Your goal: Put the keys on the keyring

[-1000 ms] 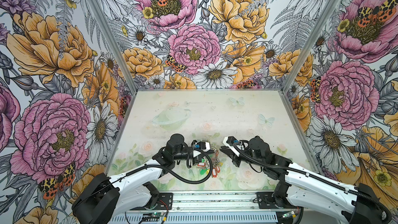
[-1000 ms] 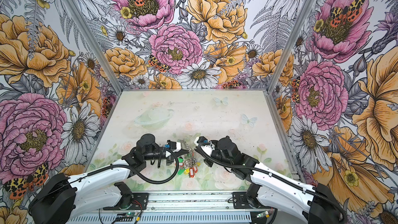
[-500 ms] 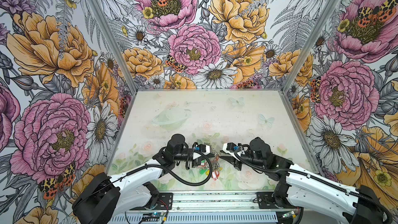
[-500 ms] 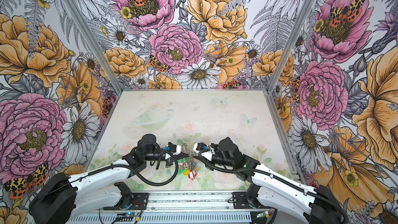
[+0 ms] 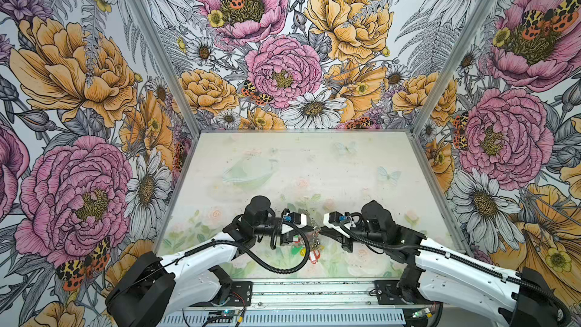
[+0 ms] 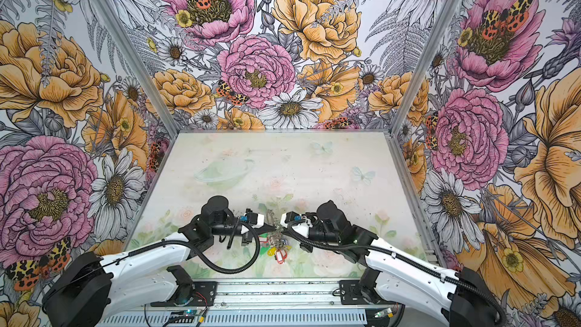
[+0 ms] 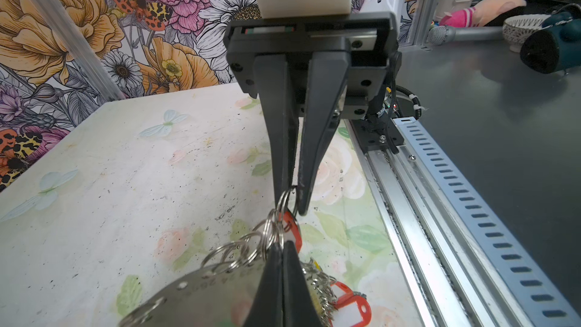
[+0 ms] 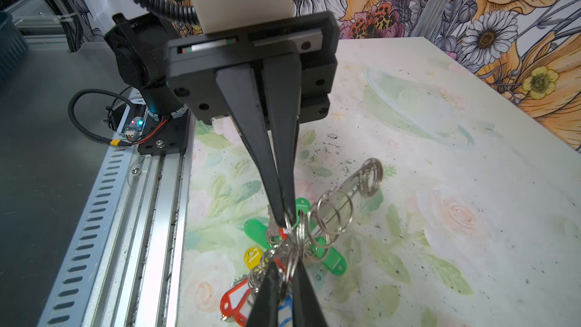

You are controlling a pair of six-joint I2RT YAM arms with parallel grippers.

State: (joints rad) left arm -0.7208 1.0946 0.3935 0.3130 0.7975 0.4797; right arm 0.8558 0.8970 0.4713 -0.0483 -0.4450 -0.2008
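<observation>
Left wrist view: left gripper [image 7: 282, 247] is clamped on the keyring's [image 7: 204, 294] edge, steadying it, while right gripper [image 7: 290, 207] is closing on the keys' split ring [image 7: 284, 197], right against the keyring's rim rings [image 7: 239, 250], probably to thread them on.

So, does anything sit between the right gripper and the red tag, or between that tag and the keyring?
Nothing visible does. The right gripper is closing on the split ring carrying the red tag, which hangs against the small rings edging the keyring, held by the shut left gripper.
</observation>
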